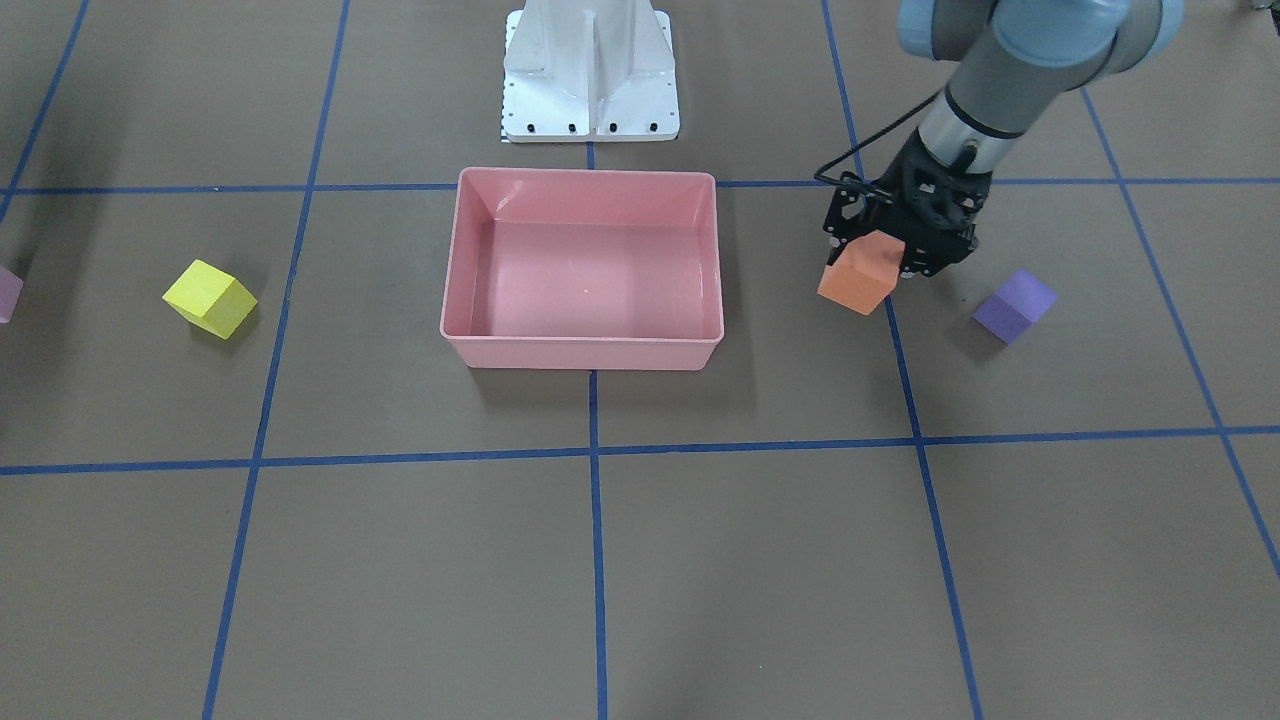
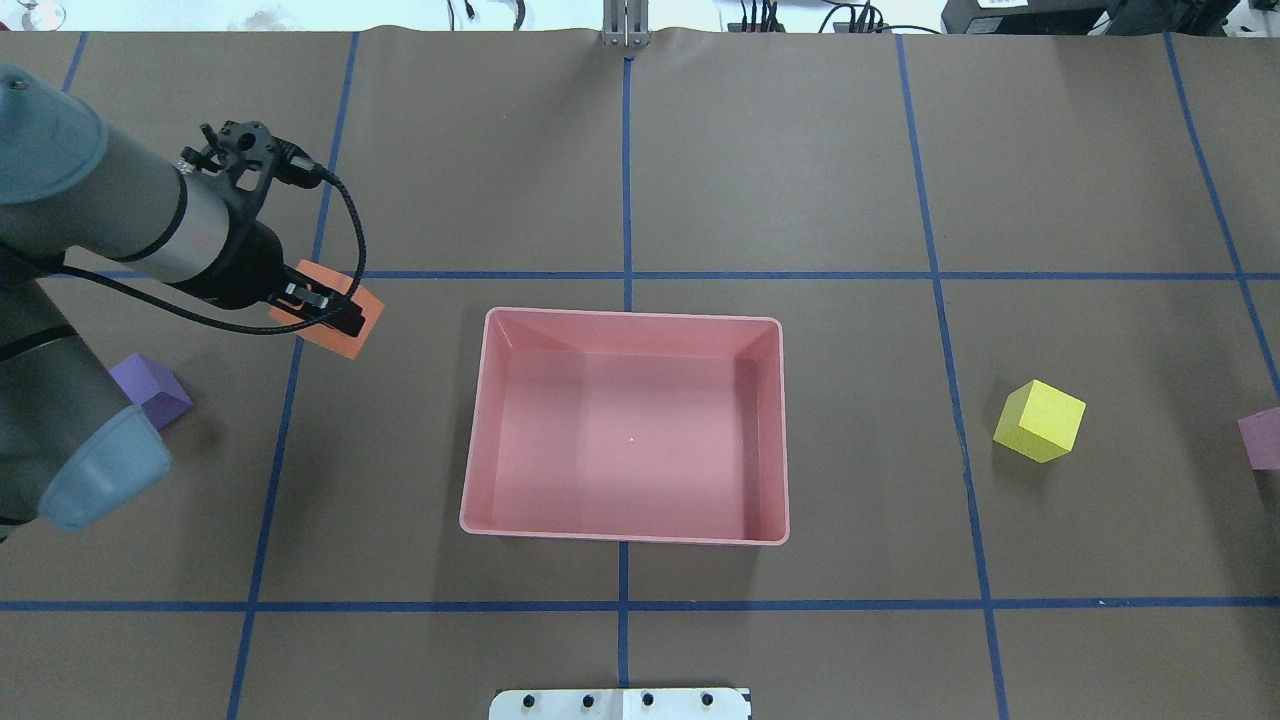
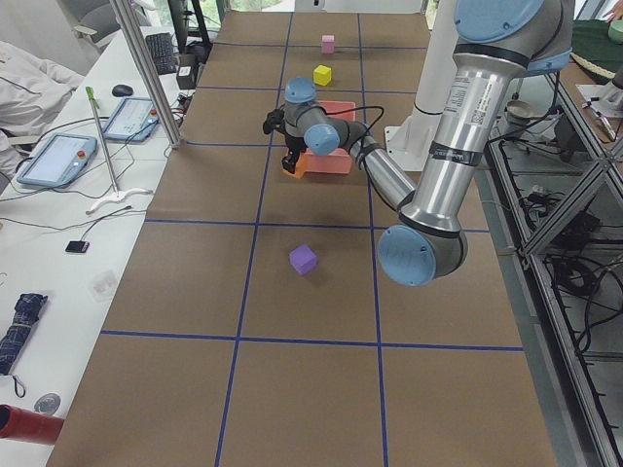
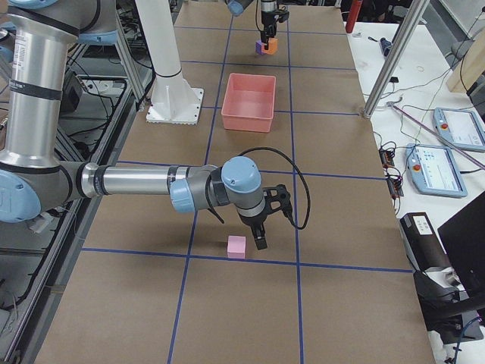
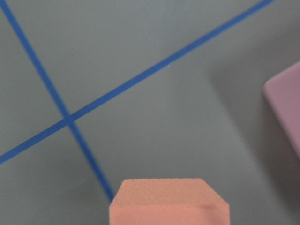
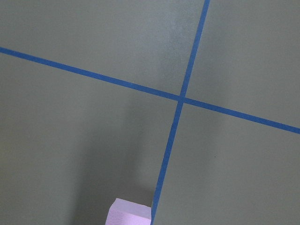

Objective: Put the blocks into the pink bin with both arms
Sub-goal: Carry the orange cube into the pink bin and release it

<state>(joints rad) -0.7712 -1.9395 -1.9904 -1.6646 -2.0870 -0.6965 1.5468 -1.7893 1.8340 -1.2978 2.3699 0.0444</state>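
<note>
My left gripper [image 2: 335,315] is shut on the orange block [image 2: 345,335], holding it well above the table to the left of the pink bin [image 2: 630,318]. The bin is empty. In the left wrist view the orange block [image 5: 168,201] fills the bottom edge. The purple block [image 2: 150,390] lies on the table near the left arm. The yellow block [image 2: 1040,420] lies right of the bin. The light pink block [image 2: 1262,437] is at the far right edge. My right gripper [image 4: 260,239] hovers just beside the light pink block [image 4: 237,245]; I cannot tell whether it is open or shut.
The white pedestal [image 1: 590,70] stands just behind the bin on the robot's side. Blue tape lines grid the brown table. Benches with tablets and cables line the table's far side [image 4: 447,152].
</note>
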